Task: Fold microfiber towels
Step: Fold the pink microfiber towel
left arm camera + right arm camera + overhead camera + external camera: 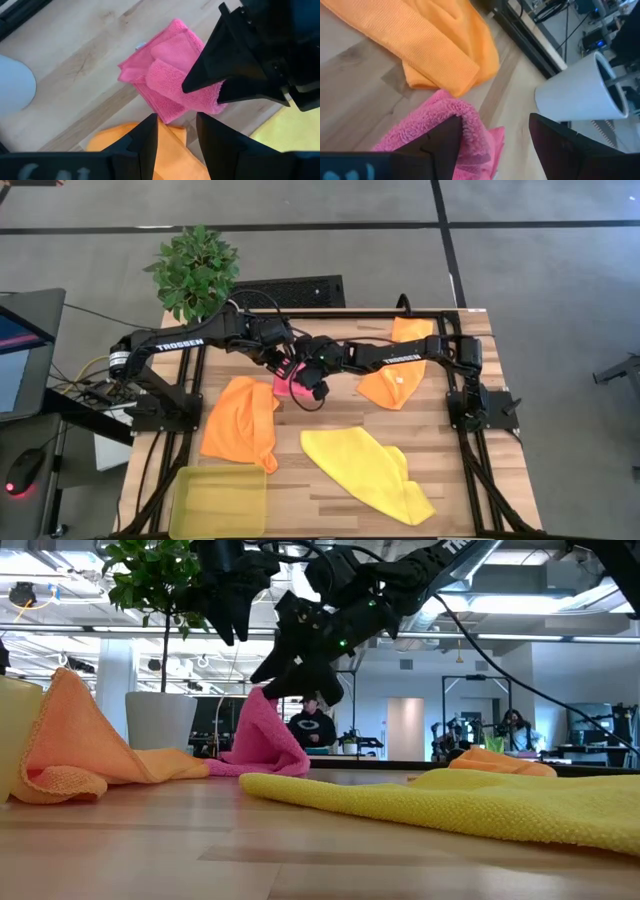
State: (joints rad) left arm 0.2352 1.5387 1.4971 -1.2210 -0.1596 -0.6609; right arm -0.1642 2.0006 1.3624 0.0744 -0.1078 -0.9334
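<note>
Right tool [492, 145]: I have its fingers spread wide above the pink towel [291, 384], one finger against a raised fold of the cloth, nothing pinched between them. Left tool [176, 145]: I hold it above the same towel, fingers parted with a gap and gripping nothing. Both tools meet over the middle of the far half of the surface [330, 495].

Pink towel: bunched in a partly folded heap, one peak standing up. Orange towel [240, 423]: crumpled just beside the pink one, on my left. Second orange towel [398, 376]: on my right, near the far edge. Yellow towel [368, 471]: spread out on the near half. Yellow-green tray [219, 502]: near left corner.
</note>
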